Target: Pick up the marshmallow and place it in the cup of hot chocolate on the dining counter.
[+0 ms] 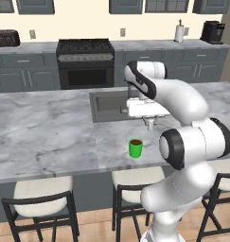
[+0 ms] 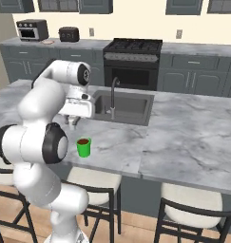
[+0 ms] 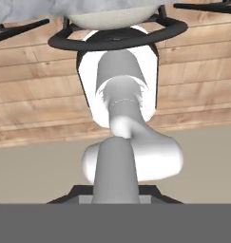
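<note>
The tool (image 1: 150, 124) hangs from the white arm, pointing down well above the table (image 1: 45, 137). Its two short fingers are small and close together. I cannot tell how narrow the gap is, or whether the marshmallow sits between them. A little nearer the front edge stands the green mug (image 1: 135, 148), upright and filled with dark brown drink. The tool is near the mug but not touching it, and not over its mouth. Just behind the tool, a dark sink (image 1: 107, 106) is set into the marble, with a slim faucet (image 2: 113, 97) at its rim. Cream-seated black stools (image 1: 43, 196) line the table's near side. Further back, a black stove (image 1: 85, 64) stands among grey cabinets.
</note>
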Controlling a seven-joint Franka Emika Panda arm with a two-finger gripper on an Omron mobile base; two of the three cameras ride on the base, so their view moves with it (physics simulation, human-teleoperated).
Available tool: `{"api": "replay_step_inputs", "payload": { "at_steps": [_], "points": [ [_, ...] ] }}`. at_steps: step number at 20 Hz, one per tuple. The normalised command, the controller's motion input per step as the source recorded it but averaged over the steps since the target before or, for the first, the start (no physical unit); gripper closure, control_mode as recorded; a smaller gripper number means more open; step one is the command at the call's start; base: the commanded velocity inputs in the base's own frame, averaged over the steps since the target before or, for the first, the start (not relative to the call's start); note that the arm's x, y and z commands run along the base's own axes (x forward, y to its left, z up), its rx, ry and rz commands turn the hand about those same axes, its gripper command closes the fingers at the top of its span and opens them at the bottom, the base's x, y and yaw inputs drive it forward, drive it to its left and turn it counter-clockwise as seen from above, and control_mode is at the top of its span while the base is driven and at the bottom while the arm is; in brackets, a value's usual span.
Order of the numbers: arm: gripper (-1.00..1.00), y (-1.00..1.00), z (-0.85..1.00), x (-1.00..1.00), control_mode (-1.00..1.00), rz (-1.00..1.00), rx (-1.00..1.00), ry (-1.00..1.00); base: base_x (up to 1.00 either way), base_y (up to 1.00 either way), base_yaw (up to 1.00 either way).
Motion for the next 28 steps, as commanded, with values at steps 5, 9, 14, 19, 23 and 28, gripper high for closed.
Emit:
{"api": "replay_step_inputs", "payload": {
  "at_steps": [5,9,14,19,23,28],
  "points": [
    [1.00,0.00,-0.32,0.13,-1.00,0.00,0.00,0.03,0.00,0.00,0.00],
    [1.00,0.04,-0.30,0.02,-1.00,0.00,0.00,0.02,0.00,0.00,0.00],
    [1.00,0.10,-0.33,0.15,-1.00,0.00,0.00,0.01,0.00,0.00,0.00],
    [1.00,0.09,-0.28,0.32,-1.00,0.00,0.00,0.00,0.00,0.00,0.00],
    [1.00,0.03,-0.29,0.37,-1.00,0.00,0.00,0.00,0.00,0.00,0.00],
    [1.00,0.00,-0.22,0.28,-1.00,0.00,0.00,0.00,0.00,0.00,0.00]
  ]
}}
